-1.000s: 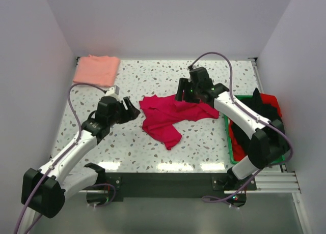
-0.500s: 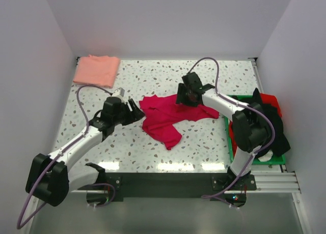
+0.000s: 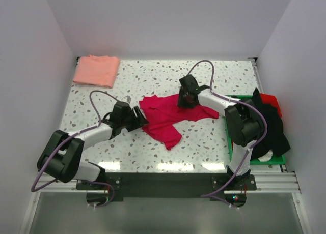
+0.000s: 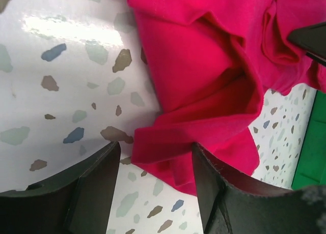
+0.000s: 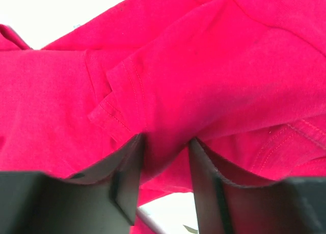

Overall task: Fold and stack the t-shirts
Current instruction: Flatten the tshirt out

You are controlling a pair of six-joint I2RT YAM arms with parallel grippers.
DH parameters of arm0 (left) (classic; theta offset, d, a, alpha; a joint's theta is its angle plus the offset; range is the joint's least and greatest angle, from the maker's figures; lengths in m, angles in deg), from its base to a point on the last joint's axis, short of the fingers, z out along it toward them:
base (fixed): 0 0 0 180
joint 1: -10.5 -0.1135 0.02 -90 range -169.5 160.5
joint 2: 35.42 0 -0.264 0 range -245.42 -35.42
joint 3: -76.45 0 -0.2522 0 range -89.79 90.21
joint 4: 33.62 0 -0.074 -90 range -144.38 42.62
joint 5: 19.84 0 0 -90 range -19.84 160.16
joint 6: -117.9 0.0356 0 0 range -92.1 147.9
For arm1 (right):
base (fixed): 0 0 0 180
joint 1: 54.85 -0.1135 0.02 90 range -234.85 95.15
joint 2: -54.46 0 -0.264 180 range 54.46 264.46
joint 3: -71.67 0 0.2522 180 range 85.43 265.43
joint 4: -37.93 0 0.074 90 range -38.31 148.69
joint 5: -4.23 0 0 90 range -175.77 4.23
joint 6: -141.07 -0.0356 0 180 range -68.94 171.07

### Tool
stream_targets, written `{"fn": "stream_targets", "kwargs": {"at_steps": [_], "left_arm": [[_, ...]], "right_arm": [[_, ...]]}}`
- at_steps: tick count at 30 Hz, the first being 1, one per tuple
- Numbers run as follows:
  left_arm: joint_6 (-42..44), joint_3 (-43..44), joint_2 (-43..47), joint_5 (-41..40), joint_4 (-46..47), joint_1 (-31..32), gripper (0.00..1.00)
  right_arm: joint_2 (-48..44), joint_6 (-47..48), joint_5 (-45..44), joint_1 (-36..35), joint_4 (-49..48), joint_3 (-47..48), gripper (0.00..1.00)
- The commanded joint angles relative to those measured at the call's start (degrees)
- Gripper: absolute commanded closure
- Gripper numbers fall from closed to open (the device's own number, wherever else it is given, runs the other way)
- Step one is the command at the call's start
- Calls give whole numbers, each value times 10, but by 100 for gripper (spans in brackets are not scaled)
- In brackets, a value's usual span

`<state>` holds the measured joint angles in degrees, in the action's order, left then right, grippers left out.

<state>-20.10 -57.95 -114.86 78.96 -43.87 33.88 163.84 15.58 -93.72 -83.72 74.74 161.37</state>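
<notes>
No text, label, brand mark, number or sign can be read in any of the views. The crimson t-shirt (image 3: 165,117) shows only plain cloth and stitched hems up close. The salmon-pink t-shirt (image 3: 97,70) is too small in the overhead view to show any print or tag.

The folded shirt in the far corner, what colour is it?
The folded shirt is salmon-pink; top view.
</notes>
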Motion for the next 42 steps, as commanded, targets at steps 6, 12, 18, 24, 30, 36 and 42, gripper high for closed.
{"fn": "stream_targets", "kwargs": {"at_steps": [6,12,18,24,30,36,42], "left_arm": [[-8,9,-25,1,67,18,45],[-2,24,-37,-5,65,18,73],[11,61,-6,-24,13,18,100],[41,145,55,-86,-98,5,100],[91,262,93,-163,-212,-21,100],[123,349,147,-224,-293,-40,100],[138,387,219,-265,-337,-61,100]], "right_arm": [[-14,0,-4,-3,-13,30,91],[-50,14,-15,-2,15,51,100],[-113,31,-24,16,46,72,100],[-173,44,-5,78,81,125,100],[-227,60,3,135,138,207,100],[-286,67,1,172,183,263,100],[-344,67,5,175,223,276,100]]}}
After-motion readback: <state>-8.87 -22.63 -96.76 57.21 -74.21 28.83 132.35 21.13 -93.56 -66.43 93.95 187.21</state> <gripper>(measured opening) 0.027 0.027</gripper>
